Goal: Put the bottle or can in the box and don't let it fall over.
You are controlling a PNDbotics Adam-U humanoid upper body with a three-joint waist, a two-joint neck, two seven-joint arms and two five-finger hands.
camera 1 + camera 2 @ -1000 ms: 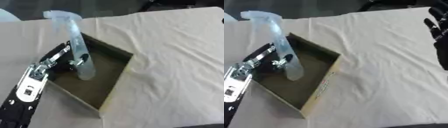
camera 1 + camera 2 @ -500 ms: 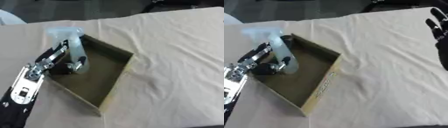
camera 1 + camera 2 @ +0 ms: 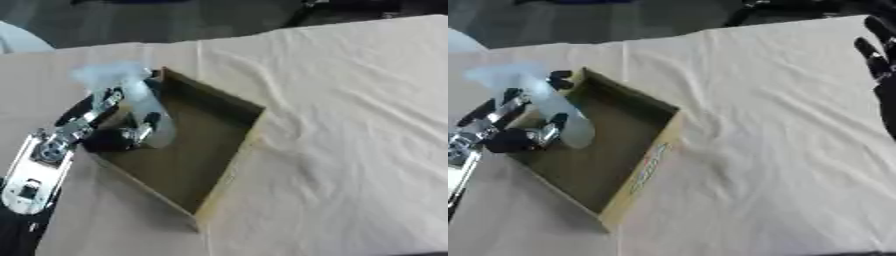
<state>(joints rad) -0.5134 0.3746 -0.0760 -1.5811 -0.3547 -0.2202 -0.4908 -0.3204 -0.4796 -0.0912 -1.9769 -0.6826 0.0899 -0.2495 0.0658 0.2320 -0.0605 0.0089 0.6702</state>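
The robot's left hand [image 3: 114,135] has tilted the pale translucent plastic bottle [image 3: 131,97] in the shallow brown cardboard box [image 3: 223,170] since a second ago. Its fingers [image 3: 144,127] are spread open on either side of the bottle, which leans at the box's far left corner, base seemingly near the floor. The right hand [image 3: 878,65] waits open at the right edge above the cloth-covered surface [image 3: 350,125].

Bottle [image 3: 140,107] is sitting in box [image 3: 229,150] at its 9 o'clock wall; box is lying on cloth [image 3: 350,125], left of centre.
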